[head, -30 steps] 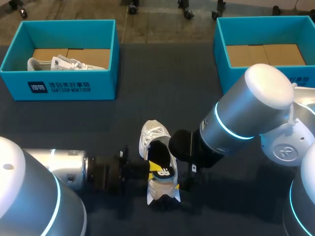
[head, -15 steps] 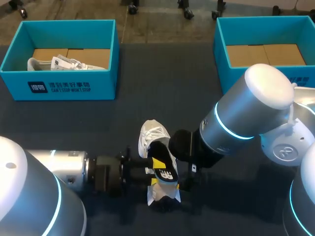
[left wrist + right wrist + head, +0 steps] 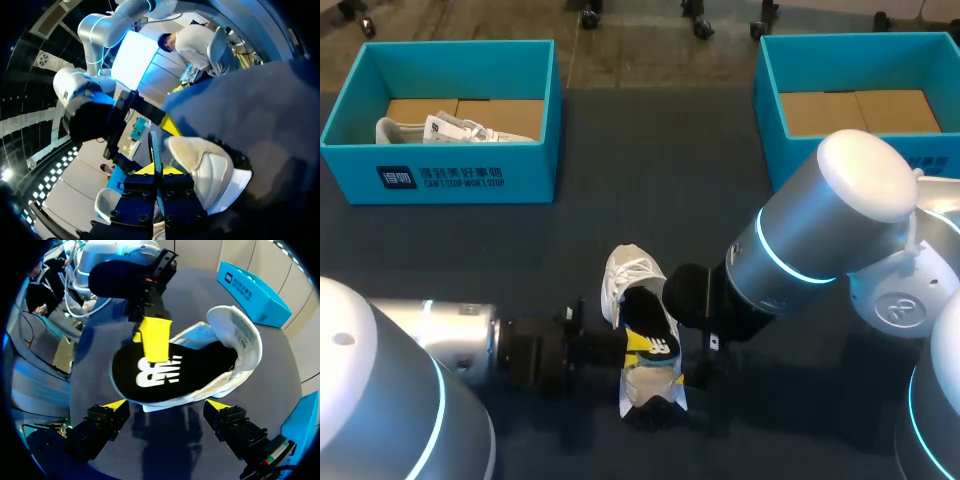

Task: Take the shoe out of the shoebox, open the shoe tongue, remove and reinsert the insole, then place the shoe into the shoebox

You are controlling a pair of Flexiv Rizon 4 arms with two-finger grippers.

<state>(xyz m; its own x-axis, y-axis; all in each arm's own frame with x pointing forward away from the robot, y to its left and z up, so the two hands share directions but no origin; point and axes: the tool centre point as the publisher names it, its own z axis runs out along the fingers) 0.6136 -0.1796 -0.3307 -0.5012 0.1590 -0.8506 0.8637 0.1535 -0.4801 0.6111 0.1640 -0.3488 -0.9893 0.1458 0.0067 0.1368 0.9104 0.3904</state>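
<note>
A white shoe (image 3: 632,283) stands on its sole in the middle of the dark table. Its black insole (image 3: 647,322) sticks out of the opening, heel end toward me. My left gripper (image 3: 632,345) comes in from the left and is shut on that heel end. In the right wrist view its yellow finger (image 3: 155,340) lies flat on the insole (image 3: 175,372), which juts from the shoe (image 3: 235,335). In the left wrist view the insole's thin edge (image 3: 155,147) stands between the left gripper's fingers, beside the shoe (image 3: 210,170). My right gripper (image 3: 167,405) hangs open just short of the shoe, touching nothing.
A blue shoebox (image 3: 470,175) at the back left holds a second white shoe (image 3: 450,130). Another blue shoebox (image 3: 790,160) stands at the back right, partly behind my right arm (image 3: 820,240). Bare table lies between the boxes.
My left gripper opened, then shut again on the insole's heel end. The shoe and my right arm stayed put.
</note>
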